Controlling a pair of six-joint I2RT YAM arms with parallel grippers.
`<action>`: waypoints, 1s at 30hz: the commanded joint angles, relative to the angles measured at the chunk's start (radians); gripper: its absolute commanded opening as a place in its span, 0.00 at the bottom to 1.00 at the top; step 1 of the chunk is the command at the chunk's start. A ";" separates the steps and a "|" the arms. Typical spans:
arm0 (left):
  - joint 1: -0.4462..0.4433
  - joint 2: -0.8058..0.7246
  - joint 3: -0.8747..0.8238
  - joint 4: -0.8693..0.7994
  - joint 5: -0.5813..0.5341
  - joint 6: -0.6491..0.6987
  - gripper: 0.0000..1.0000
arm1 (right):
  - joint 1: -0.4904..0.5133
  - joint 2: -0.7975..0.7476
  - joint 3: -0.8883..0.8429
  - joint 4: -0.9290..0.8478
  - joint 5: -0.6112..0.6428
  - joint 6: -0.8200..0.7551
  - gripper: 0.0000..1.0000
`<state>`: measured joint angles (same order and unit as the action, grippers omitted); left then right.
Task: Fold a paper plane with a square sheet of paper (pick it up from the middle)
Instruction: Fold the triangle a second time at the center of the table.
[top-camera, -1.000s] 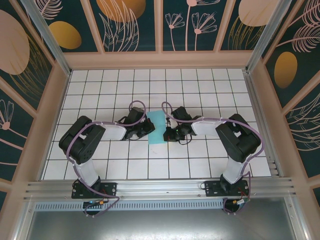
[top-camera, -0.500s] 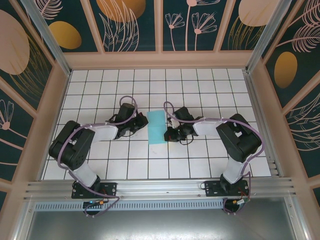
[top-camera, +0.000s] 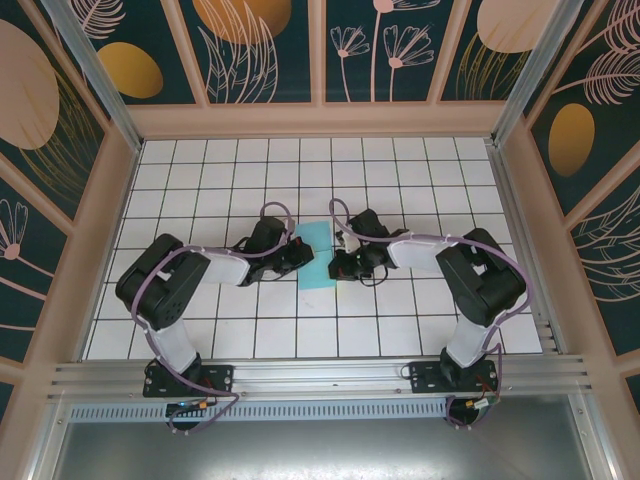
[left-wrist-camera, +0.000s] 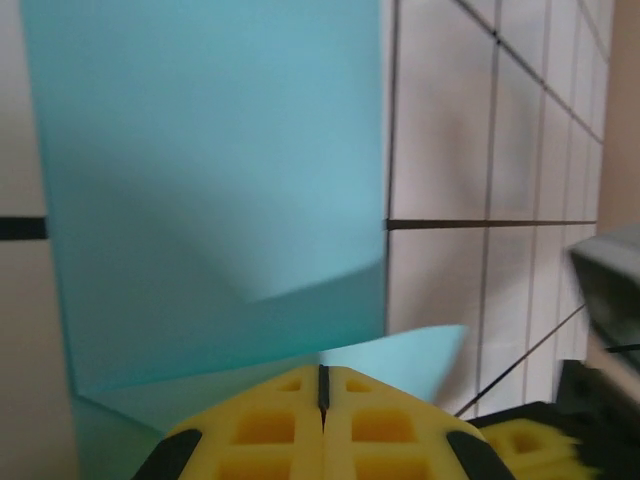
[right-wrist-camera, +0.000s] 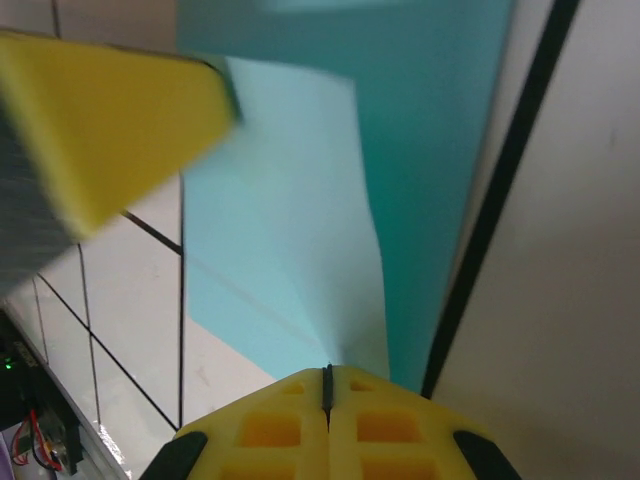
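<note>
nearest in the top view, a grey metal rail (top-camera: 320, 375) carries both arm bases at the table's near edge. from there the two arms bend inward over the white tiled table (top-camera: 200, 180) and meet around its middle.

the paper plane (top-camera: 316, 272) lies there between them, for now a flat upright rectangle of turquoise paper about two tiles long. the left gripper (top-camera: 299, 254) sits at its left edge and the right gripper (top-camera: 336, 262) at its right edge, facing each other across the sheet.

in the left wrist view the left gripper (left-wrist-camera: 322, 375) has its yellow fingers (left-wrist-camera: 265, 425) clenched, with a thin dark seam between them. the paper plane (left-wrist-camera: 220, 150) spreads out beyond them, and a paler flap lifts off the tiles and runs into the tips, so it looks nipped there. the right gripper (left-wrist-camera: 525, 447) shows blurred at the lower right.

in the right wrist view the right gripper (right-wrist-camera: 327, 378) is likewise clamped tight, with a raised pale fold of the paper plane (right-wrist-camera: 420, 140) converging on its seam. the left gripper (right-wrist-camera: 110, 120) shows opposite as a blurred yellow wedge.

farthest back stand dark teal wall panels (top-camera: 260, 50) painted with peach flowers and ochre ovals.
</note>
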<state>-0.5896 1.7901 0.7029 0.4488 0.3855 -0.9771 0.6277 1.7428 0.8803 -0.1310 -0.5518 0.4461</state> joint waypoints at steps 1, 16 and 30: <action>-0.002 0.025 0.029 -0.035 0.014 0.011 0.00 | -0.003 -0.033 0.038 -0.018 -0.022 -0.015 0.00; -0.002 0.088 0.080 -0.236 -0.075 -0.001 0.00 | 0.018 0.136 0.180 -0.089 0.042 -0.061 0.00; -0.001 0.133 0.096 -0.356 -0.143 -0.020 0.00 | 0.010 0.074 0.054 -0.159 0.062 -0.155 0.00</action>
<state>-0.5922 1.8469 0.8211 0.2539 0.3592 -0.9932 0.6373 1.8462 0.9840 -0.1978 -0.5137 0.3393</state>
